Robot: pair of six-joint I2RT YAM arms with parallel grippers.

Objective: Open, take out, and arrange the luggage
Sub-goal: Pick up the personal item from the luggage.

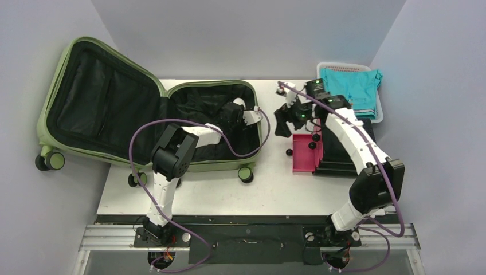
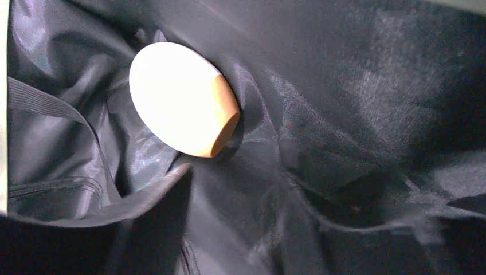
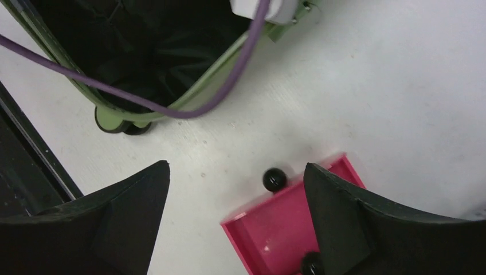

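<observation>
The olive-green luggage (image 1: 143, 114) lies open; its lid hangs off the table's left edge and its base (image 1: 252, 91) rests on the table. My left gripper (image 1: 232, 114) reaches down into the base's black lining (image 2: 344, 114). Close in front of it, a white oval object with an orange edge (image 2: 180, 97) lies on the lining. Its fingers do not show clearly. My right gripper (image 3: 236, 166) is open and hovers over the table, with nothing between its fingers. The corner of the small pink-and-black case (image 3: 275, 229) lies below it.
A white basket (image 1: 344, 65) holding a teal cloth (image 1: 352, 86) stands at the back right. The small case (image 1: 309, 152) lies open right of the luggage, with small black wheels (image 3: 274, 179). A purple cable (image 3: 172, 112) crosses the luggage's rim.
</observation>
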